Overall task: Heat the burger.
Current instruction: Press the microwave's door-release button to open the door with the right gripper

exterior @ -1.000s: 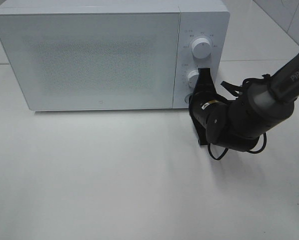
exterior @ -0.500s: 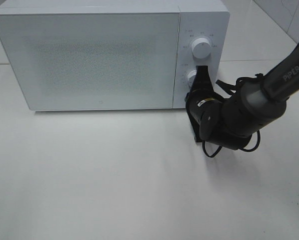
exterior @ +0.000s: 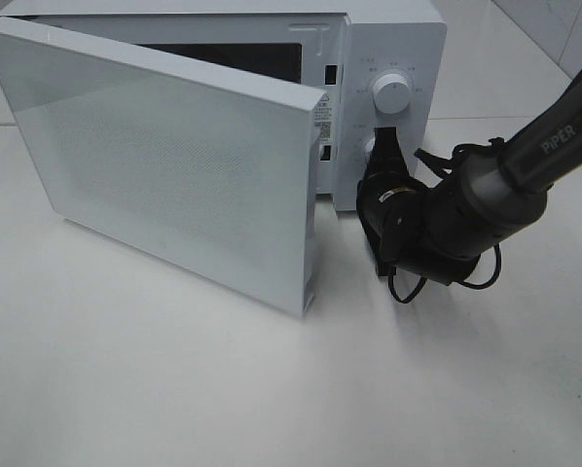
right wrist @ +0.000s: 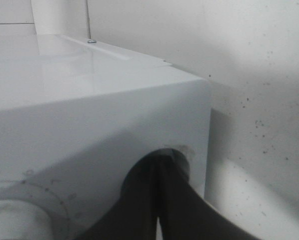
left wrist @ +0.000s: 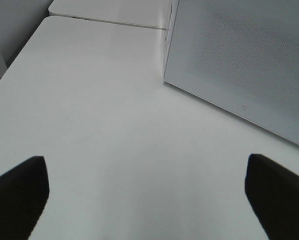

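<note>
No burger shows in our views. Our right fingers (exterior: 385, 138), pinched shut at the microwave (exterior: 393, 39) panel, may nudge its lower dial (exterior: 371, 146); the open door (exterior: 174, 165) perhaps crowds our spread, empty left fingers (left wrist: 19, 192).

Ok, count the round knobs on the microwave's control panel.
2. The upper knob sits near the top of the control panel, in full view. The lower knob is directly below it, partly covered by the shut right gripper. The arm hides the panel's bottom, so more may exist.
</note>
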`<state>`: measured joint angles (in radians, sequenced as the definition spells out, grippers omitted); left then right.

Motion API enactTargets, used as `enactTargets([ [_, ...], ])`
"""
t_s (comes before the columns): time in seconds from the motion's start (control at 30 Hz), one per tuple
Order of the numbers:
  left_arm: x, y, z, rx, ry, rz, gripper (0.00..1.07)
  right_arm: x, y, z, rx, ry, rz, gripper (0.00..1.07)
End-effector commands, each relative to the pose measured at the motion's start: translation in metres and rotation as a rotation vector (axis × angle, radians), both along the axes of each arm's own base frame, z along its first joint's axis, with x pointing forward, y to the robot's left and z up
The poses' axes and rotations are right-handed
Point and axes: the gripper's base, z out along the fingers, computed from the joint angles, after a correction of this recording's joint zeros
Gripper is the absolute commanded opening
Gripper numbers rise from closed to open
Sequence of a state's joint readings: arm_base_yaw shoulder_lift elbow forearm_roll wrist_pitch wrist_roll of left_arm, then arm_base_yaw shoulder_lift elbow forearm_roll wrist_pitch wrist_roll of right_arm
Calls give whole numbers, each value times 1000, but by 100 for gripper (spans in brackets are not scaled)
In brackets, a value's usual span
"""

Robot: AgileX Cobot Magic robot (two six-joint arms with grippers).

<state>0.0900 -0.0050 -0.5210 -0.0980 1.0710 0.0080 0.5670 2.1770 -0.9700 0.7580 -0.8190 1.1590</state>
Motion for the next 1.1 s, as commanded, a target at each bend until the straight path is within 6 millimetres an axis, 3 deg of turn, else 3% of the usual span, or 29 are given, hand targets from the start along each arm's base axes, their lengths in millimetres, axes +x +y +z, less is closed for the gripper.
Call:
enactTargets([
  [0.03, -1, 0, -1, -9, -4, 4, 100, 33, -6, 51, -26, -369, -37, 0],
  [0.53, -1, 0, -1, -9, -4, 4, 100, 27, -4, 43, -9, -256, -1, 0],
  [0.73, -1, 0, -1, -9, -4, 4, 100, 16, -6, 30, -10, -144, 28, 0],
  [1.1, -1, 0, -1, -9, -4, 4, 100, -9, -12, 31, -63, -40, 127, 0],
])
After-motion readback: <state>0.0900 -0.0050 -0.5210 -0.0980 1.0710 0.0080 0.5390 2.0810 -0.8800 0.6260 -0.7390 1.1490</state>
